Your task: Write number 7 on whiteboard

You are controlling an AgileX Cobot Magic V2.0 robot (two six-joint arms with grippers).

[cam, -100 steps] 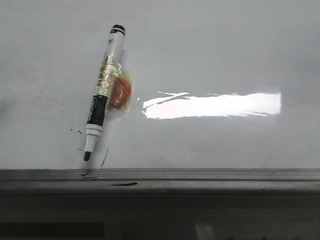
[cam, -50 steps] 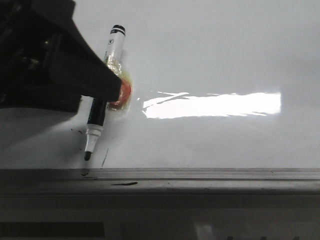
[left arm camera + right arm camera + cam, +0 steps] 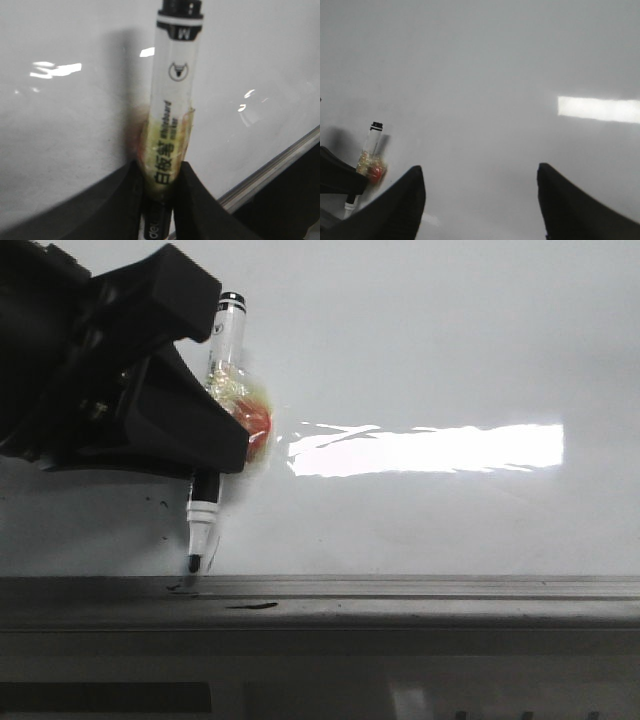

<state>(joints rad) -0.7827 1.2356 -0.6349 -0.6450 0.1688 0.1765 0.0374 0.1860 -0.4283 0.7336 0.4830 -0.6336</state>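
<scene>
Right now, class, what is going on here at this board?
The left gripper has its fingers closed around a marker, with the uncapped tip pointing down near the grey rail at the lower edge of the whiteboard. No 7 is on the board yet; only a few small dark specks sit near the tip. The right gripper is open over bare board, holding nothing.

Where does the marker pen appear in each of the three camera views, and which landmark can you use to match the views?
Front view: the marker slants at left, mid-barrel hidden by the left gripper.
Left wrist view: it fills the centre, clamped between the fingers.
Right wrist view: small, far left, beside the right gripper, which is open.
Shared landmark: the orange taped lump on the barrel.
</scene>
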